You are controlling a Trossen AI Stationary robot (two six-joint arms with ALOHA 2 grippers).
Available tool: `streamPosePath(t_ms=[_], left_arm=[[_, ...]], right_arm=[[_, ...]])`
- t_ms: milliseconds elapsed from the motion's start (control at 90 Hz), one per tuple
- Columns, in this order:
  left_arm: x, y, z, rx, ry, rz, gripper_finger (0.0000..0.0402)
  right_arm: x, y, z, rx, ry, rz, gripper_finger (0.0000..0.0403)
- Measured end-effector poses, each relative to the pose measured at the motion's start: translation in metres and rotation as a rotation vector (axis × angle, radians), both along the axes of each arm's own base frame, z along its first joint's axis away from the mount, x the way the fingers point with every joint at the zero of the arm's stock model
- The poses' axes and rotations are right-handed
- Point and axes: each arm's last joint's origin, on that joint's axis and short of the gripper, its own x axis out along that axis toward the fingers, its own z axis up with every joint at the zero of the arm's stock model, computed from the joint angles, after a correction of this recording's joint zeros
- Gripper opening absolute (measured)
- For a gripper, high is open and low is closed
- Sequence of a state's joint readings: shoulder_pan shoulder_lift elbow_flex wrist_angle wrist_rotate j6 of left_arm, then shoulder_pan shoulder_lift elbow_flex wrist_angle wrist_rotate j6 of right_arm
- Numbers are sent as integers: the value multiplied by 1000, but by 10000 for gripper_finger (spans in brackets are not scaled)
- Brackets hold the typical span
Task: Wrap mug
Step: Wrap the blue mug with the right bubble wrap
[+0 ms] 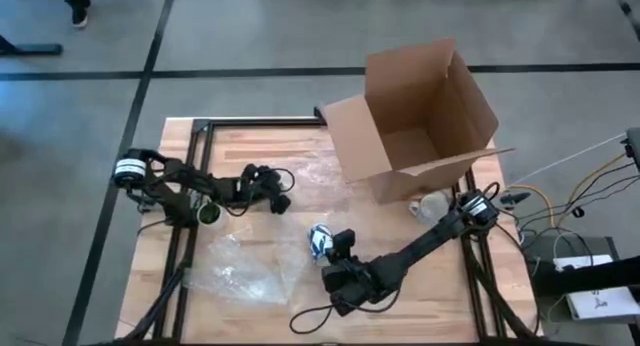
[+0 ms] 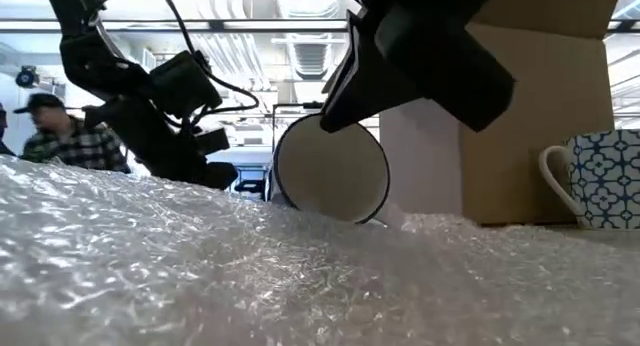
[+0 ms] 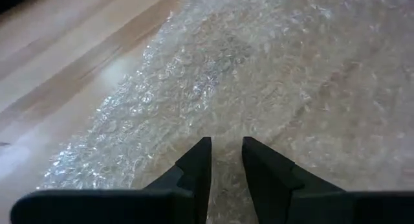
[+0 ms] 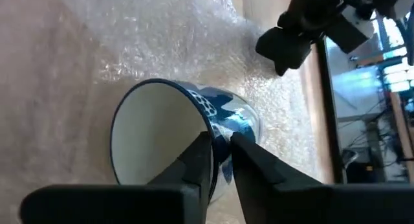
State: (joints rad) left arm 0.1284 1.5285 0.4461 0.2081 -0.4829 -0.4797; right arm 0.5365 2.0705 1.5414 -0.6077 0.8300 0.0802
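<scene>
cardboard box (image 1: 425, 111) open, upright | second mug (image 2: 598, 178) beside it | person (image 2: 60, 134) behind

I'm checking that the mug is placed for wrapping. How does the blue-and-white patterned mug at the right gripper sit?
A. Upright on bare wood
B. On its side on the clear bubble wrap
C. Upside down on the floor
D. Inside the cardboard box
B: the blue-and-white patterned mug lies tipped on the clear bubble wrap, its rim pinched by the right gripper.

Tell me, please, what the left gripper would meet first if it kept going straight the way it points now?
Most likely the bubble wrap: the left gripper points down at the sheet with nothing between them, though the gap is hard to judge.
</scene>
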Motion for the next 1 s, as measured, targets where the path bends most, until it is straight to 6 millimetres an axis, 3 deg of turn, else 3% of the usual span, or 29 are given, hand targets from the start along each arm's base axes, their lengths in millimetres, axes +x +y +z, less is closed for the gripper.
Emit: streamPosePath(t_ms=[167,322,589,778,1000], left_arm=[[1,-4,15,-119,-113,-64,75],[-2,-9,42,-181,-256,-144,75],[-16,-16,76,-77,-330,-222,75],[-30,-17,86,-50,-334,-150,75],[-23,-49,99,-113,-470,-357,75]], right_arm=[[2,1,3,14,-17,-5,91],[4,3,23,18,-26,27,126],[-6,15,43,158,-17,62,161],[-20,30,47,415,-2,-11,160],[-33,48,46,809,66,-228,135]])
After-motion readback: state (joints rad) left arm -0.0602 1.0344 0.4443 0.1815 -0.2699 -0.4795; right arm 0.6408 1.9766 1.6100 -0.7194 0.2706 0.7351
